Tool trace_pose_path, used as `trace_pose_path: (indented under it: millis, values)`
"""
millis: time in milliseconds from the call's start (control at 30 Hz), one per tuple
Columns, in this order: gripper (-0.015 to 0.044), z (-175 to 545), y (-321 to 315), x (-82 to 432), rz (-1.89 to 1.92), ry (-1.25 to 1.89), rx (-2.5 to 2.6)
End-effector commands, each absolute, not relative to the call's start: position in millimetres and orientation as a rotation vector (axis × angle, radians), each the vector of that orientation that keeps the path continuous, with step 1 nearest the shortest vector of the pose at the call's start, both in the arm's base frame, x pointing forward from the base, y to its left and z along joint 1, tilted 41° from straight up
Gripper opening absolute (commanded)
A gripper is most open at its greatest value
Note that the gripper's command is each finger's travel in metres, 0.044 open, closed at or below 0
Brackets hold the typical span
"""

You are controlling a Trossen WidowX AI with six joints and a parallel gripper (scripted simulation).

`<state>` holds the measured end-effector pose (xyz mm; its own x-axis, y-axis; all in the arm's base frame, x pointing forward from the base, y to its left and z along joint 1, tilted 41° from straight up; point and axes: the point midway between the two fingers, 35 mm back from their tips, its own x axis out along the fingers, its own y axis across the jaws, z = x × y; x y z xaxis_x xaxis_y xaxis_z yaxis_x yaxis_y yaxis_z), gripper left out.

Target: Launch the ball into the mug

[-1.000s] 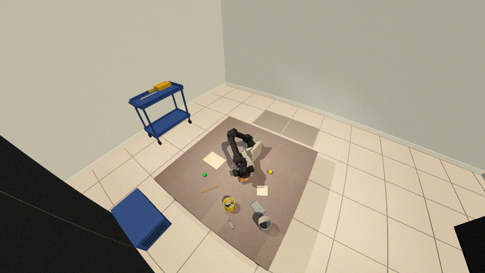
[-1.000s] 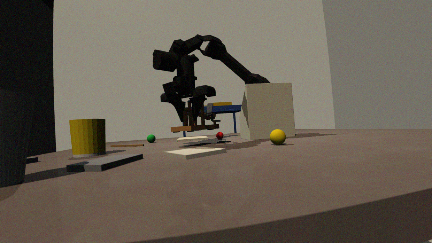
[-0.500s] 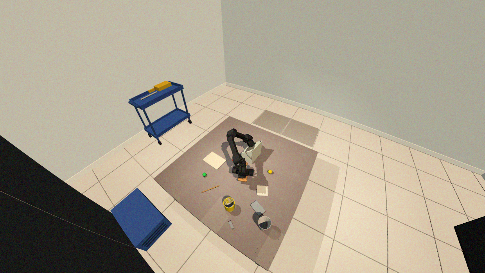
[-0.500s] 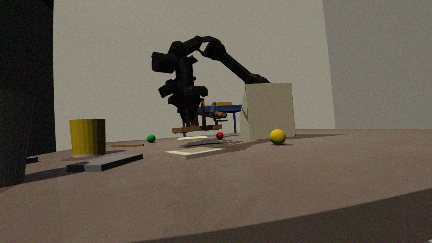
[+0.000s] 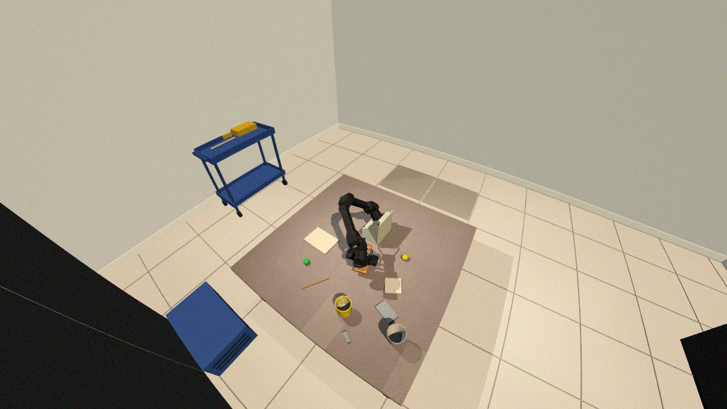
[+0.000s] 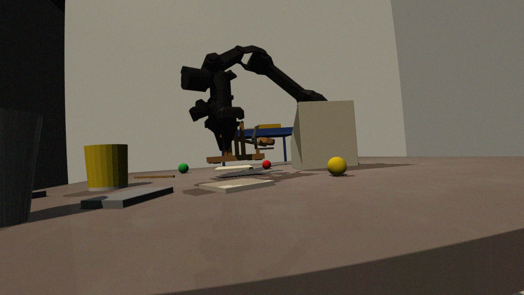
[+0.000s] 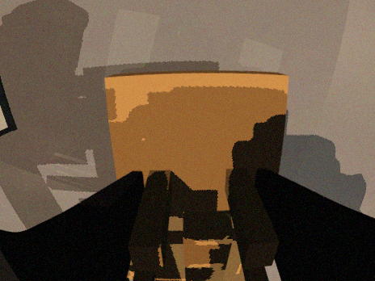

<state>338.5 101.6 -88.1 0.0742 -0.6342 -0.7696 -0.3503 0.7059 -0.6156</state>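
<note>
The orange-brown wooden catapult (image 5: 361, 269) (image 6: 234, 158) (image 7: 194, 133) hangs above the table, its base tilted slightly and its shadow below it. My gripper (image 6: 225, 149) (image 7: 200, 181) is shut on the catapult's two front uprights, one finger on each side. In the top view the arm hides the fingers. The yellow mug (image 5: 343, 307) (image 6: 106, 166) stands upright, apart from the catapult. A red ball (image 6: 266, 164) lies behind the catapult in the exterior view. A yellow ball (image 5: 404, 256) (image 6: 336, 166) and a green ball (image 5: 306, 261) (image 6: 183, 167) lie on either side. The catapult's cup is not clearly visible.
A pale box (image 5: 379, 227) (image 6: 326, 135) stands by the arm's base. A grey cup (image 5: 396, 333) (image 6: 16, 168) stands near a grey slab (image 5: 386, 310) (image 6: 139, 195). A pale tile (image 5: 393, 286) (image 6: 236, 184), a cream sheet (image 5: 320, 240) and a thin stick (image 5: 315, 283) (image 6: 154, 176) lie flat.
</note>
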Motion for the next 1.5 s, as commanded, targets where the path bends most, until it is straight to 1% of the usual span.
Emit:
trace_pose_path:
  millis: [0,933,1367,1467]
  values:
    - [0.0,-91.7,98.2,339.1,-0.254,1.534,-0.845]
    - [0.0,-117.4,74.9,340.9,-0.26,1.54,-0.84]
    - [0.0341,-117.4,74.9,340.9,-0.26,1.54,-0.84]
    - [0.042,-100.5,91.1,341.6,-0.257,1.54,-0.838]
